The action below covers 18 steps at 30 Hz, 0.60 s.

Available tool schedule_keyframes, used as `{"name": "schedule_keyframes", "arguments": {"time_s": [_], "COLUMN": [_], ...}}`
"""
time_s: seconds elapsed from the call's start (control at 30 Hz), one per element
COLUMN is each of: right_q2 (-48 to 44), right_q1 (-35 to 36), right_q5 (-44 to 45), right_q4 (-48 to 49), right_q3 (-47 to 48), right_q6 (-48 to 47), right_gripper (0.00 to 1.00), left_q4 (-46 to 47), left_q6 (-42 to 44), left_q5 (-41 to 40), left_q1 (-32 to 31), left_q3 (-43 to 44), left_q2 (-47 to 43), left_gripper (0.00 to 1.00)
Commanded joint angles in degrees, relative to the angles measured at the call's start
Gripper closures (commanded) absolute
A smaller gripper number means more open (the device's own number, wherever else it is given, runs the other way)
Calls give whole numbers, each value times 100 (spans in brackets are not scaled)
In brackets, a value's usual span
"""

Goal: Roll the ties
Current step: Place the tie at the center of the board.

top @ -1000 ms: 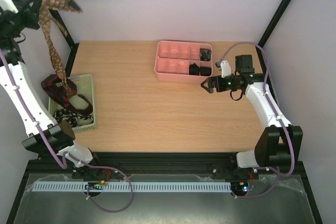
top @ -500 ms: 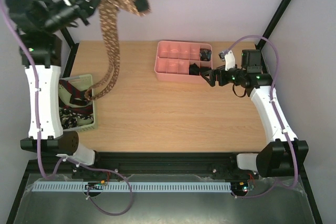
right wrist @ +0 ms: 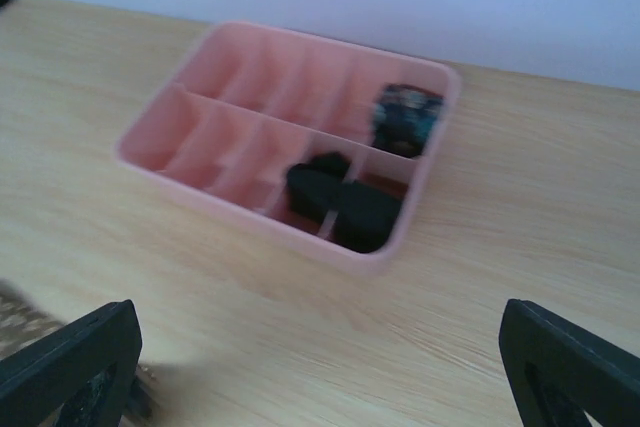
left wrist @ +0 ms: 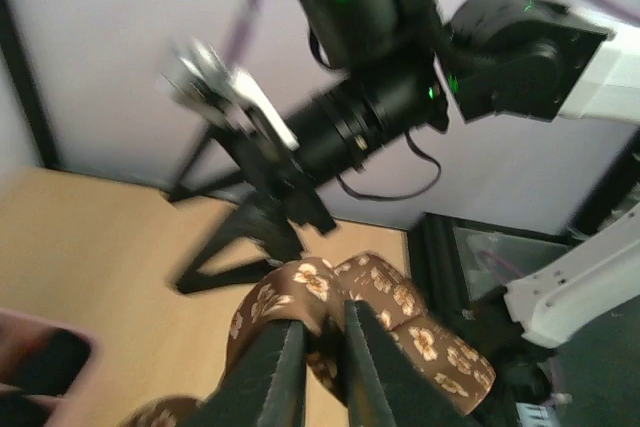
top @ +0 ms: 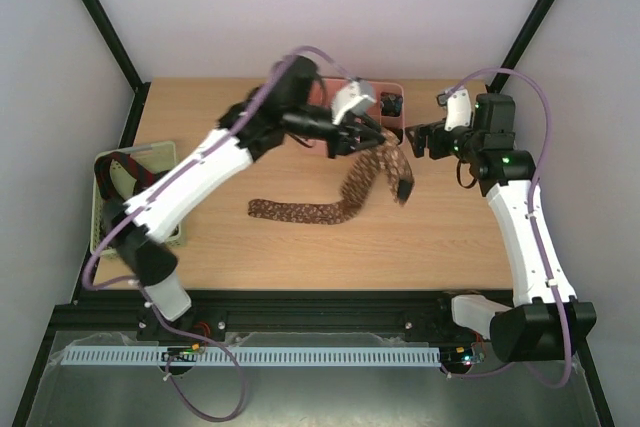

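Pinching brown pale-printed fabric necktie [top: 300, 211] at a fold with left fingers [top: 375, 139], nearly closed, letting the rest trail onto wooden desk [top: 420, 237] below them. Holding right fingers [top: 418, 140] wide apart, empty. Risking loss of that thin fold through slippage, dropping it heaped before rolling.

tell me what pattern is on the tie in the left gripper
Brown with small pale flowers; the tie shows best in the left wrist view.

Bright, even light; both wrist views soft and motion-blurred.
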Motion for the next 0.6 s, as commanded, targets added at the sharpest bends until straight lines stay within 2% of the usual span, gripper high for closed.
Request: {"name": "schedule_keyframes", "arguments": {"time_s": [0.0, 0.03, 0.1, 0.2, 0.27, 0.37, 0.47, 0.57], "right_q2": [-229, -255, -294, -332, -291, -60, 282, 748], "right_q1": [-229, -256, -272, -270, -271, -273, -275, -235], "right_q5": [1414, 1539, 1584, 1188, 714, 86, -149, -366], "right_q4": [-201, -204, -294, -583, -955, -1783, -2471, -2794], "right_q3": [-196, -236, -268, -275, -324, -419, -562, -787], "right_q6": [84, 67, -46, -369, -752, -1438, -2012, -2302], "right_gripper": [1, 1, 1, 1, 1, 1, 1, 15], "left_q4": [-636, -973, -1680, -2389, -2682, -2873, -2866, -2620], "left_q6": [946, 1249, 1645, 1844, 2037, 2426, 2732, 2796], "left_q5": [-679, -949, -1741, -1831, -1712, -1737, -1926, -2159], "left_q1": [-498, -655, -810, -453, -30, 715, 1371, 1830], "left_q3": [845, 1114, 1581, 1757, 1337, -7, -1215, -2130], "left_q2": [1059, 1300, 1671, 1783, 1577, 1014, 458, 100], "left_gripper": [56, 44, 26, 15, 14, 15, 15, 21]}}
